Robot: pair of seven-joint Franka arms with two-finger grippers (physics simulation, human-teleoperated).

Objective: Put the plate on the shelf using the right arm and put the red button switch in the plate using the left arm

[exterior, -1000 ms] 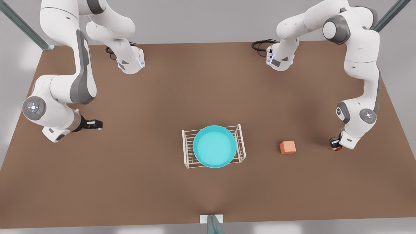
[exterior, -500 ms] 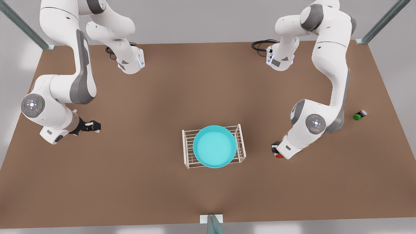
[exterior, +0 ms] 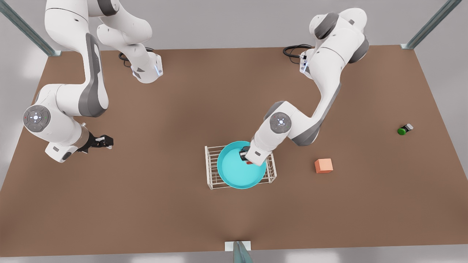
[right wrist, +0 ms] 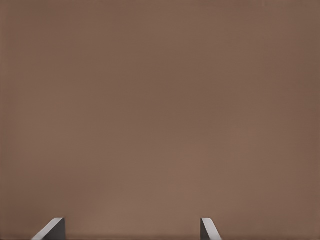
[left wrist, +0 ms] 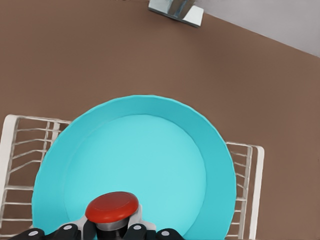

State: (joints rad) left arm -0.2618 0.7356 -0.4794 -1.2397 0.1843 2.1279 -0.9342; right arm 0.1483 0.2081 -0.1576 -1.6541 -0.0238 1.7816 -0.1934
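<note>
Here, in the front view, the plate (exterior: 241, 165) sits on the shelf (exterior: 211, 168) near the middle of the desk (exterior: 182, 109), a little toward its near edge. The left gripper (exterior: 247, 156) hangs over the plate's rim on the front view's right, closed around the switch (exterior: 249, 162), whose red cap peeps out below the wrist. The right gripper (exterior: 104, 140) waits well apart by the desk's edge on the front view's left, its fingers apart with nothing between them. An orange cube (exterior: 323, 165) lies beside the shelf, and a green button (exterior: 403, 130) sits far off near the desk's edge on the front view's right.

In the left wrist view, the switch (left wrist: 112, 210) is pinched by its dark body just under the cap, above the plate's (left wrist: 150, 165) floor and close to the rim; the shelf's (left wrist: 250, 185) wires show on both sides.

In the right wrist view, two fingertips (right wrist: 52, 230) stand wide apart over bare desk.

The switch is probably light, stiff and small, so a grip low on the body suits it. Its smooth plastic could slip or roll once let go. The plate looks rigid and glossy, so the switch may skid on it.
</note>
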